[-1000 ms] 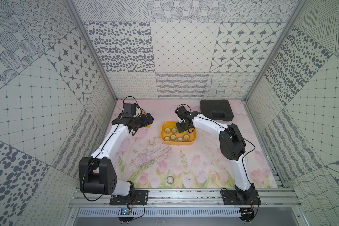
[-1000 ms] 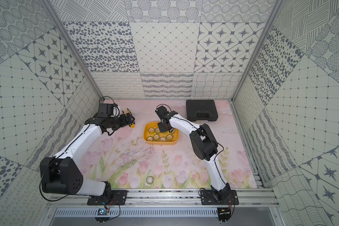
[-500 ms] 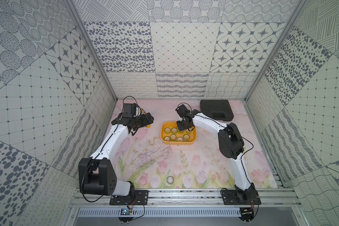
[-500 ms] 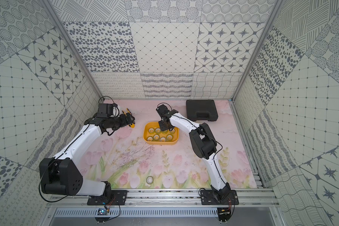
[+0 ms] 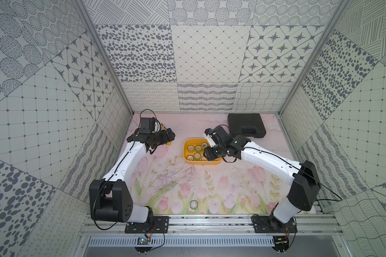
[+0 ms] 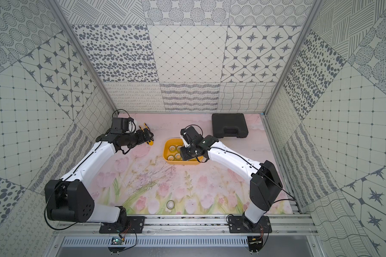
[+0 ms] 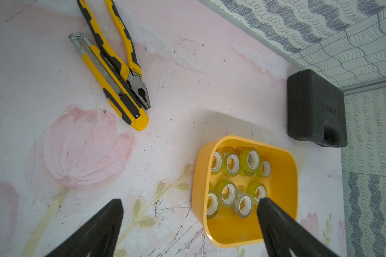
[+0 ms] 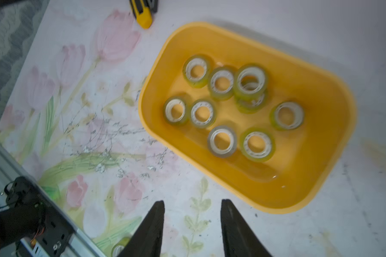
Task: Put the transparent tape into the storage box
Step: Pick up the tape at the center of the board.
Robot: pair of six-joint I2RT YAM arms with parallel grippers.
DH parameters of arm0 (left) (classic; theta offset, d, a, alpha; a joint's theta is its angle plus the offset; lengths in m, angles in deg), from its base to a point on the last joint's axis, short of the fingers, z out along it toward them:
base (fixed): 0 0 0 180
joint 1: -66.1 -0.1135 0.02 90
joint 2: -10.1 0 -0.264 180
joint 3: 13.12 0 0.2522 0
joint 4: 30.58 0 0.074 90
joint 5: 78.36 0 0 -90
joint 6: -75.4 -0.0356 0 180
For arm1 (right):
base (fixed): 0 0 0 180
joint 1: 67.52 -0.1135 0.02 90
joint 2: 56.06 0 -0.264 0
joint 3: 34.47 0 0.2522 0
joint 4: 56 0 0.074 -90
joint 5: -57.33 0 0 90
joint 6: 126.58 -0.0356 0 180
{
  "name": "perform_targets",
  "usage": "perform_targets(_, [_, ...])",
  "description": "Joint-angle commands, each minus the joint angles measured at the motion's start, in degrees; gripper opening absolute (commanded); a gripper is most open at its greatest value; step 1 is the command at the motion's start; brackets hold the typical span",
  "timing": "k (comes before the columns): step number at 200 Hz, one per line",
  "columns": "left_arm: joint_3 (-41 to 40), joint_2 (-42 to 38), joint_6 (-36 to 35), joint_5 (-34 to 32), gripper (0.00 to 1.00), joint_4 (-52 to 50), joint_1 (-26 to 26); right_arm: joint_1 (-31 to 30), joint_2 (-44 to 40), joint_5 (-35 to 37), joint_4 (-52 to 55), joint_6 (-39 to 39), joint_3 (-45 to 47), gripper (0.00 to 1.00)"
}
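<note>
One transparent tape roll (image 5: 193, 204) lies loose on the tabletop (image 5: 232, 178), 6 o'clock from storage box (image 5: 200, 162), well apart. More rolls (image 8: 221, 82) sit inside box. Right tool (image 8: 192, 227) over box's 3 o'clock end, partly open, empty. Left tool (image 7: 187, 222) at 10 o'clock, wide open, empty.
</note>
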Motion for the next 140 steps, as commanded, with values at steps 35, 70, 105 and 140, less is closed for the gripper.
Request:
perform_targets(35, [-0.1,-0.2,-0.8,-0.5,0.99,-0.1,-0.3,-11.2,2.9,-9.6,-4.5,-4.0,8.6,0.44])
perform_targets(70, [-0.2,-0.2,-1.0,-0.8,0.99,-0.1,-0.2,-14.3,4.6,-10.2,-5.2,-4.7,9.9,0.44])
perform_targets(105, [-0.2,-0.1,-1.0,-0.8,0.99,-0.1,-0.2,-16.9,7.6,-10.9,-5.5,-4.8,8.4,0.43])
perform_targets(140, [-0.2,-0.3,-1.0,-0.9,0.99,-0.2,-0.2,-18.2,10.8,-11.0,-5.5,-5.7,7.2,0.42])
